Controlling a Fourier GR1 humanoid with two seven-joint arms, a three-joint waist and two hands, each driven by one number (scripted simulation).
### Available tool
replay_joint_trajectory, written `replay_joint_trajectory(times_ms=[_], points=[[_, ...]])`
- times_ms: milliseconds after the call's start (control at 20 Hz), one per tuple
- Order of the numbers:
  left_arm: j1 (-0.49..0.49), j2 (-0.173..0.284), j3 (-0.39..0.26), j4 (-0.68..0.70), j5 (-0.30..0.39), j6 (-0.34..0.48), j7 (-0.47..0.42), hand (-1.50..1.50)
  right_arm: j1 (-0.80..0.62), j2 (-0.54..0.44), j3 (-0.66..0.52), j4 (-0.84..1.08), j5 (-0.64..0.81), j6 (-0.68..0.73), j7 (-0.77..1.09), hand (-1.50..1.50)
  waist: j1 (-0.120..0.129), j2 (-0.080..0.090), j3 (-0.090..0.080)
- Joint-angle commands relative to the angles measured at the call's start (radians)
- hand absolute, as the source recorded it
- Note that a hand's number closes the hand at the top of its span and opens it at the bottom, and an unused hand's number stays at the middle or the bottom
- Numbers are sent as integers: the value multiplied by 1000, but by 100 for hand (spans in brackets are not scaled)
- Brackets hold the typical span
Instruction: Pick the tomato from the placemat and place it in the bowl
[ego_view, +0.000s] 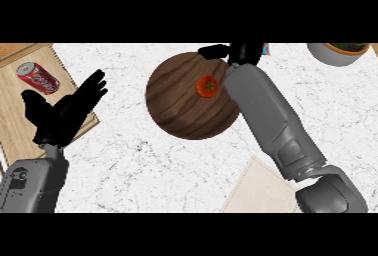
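The left hand (65, 111) stands at the left side of the view with its fingers straight and spread, holding nothing, resting over the edge of a wooden board (18, 117). On that board, just beyond the fingertips, stands a red soda can (38, 78) upright.

Toward the middle sits the wooden bowl (188, 97), dark-grained and round, and the tomato (207, 86) already lies inside it, near its right part, a short way left of the right forearm. The tomato looks small, light and smooth, probably a bit slippery and soft enough to bruise, so it would best be held around its middle with the stem end up, not pinched at the top.

The right hand (235, 51) reaches past the far rim of the bowl; only a dark part of it shows at the top edge, and I cannot tell how its fingers stand.

The counter (148, 160) is pale marble, flat and hard. A beige placemat (260, 190) lies at the lower right, and a grey pot (336, 54) with greenery stands at the top right corner.
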Motion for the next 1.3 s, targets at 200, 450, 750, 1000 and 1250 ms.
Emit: replay_joint_trajectory(times_ms=[200, 450, 750, 1000, 1250], points=[[24, 23, 45, 10, 5, 16, 23, 0, 8, 6, 11, 4, 42, -147, 35, -150, -79, -31, 0], [71, 12, 59, -32, -3, 53, 34, 0, 183, -11, 120, -263, 66, 21, -30, -150, -131, -52, 0], [123, 28, 73, -30, 1, 32, 10, 0, 379, 7, 303, -598, 51, 93, -1, -150, -156, -65, 0], [142, 28, 78, -49, 14, 26, 16, 0, 534, 7, 437, -919, -57, 155, -6, -150, -170, -74, 2], [160, 37, 90, -57, 15, 24, 7, 0, 757, 7, 594, -1251, -100, 141, 38, -150, -180, -73, 2]])
